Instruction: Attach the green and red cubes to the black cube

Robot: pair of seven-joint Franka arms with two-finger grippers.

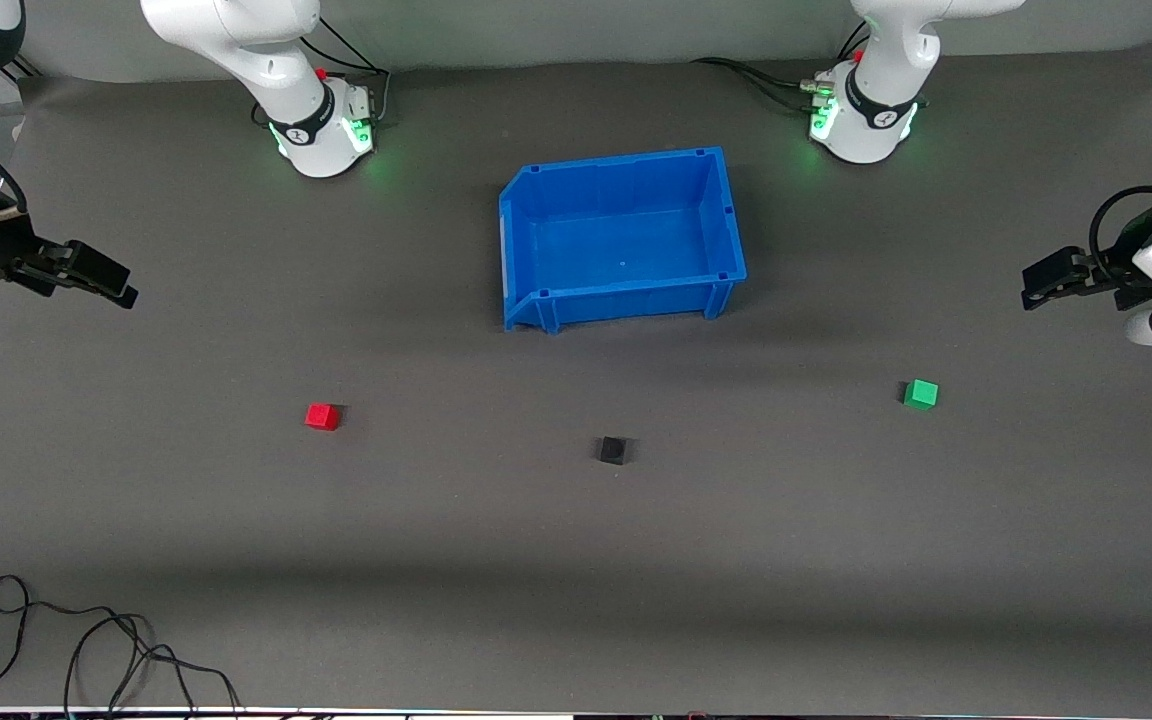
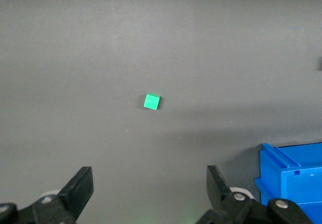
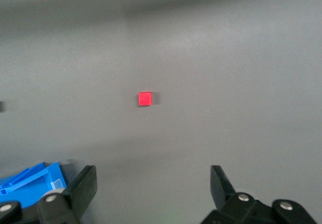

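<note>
Nearest, black cube (image 1: 614, 450) sits loose, green cube (image 1: 921, 393) at 2 o'clock; a push from either gaping, empty gripper, left gripper (image 1: 1036, 288) or right gripper (image 1: 116, 290), could slide it.

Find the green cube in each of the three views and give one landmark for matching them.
Front view: the green cube lies on the table toward the left arm's end, nearer the camera than the blue bin.
Left wrist view: the green cube sits mid-picture, apart from the bin's corner.
Right wrist view: not in it; only the red cube shows.
Shared landmark: the blue bin.
</note>
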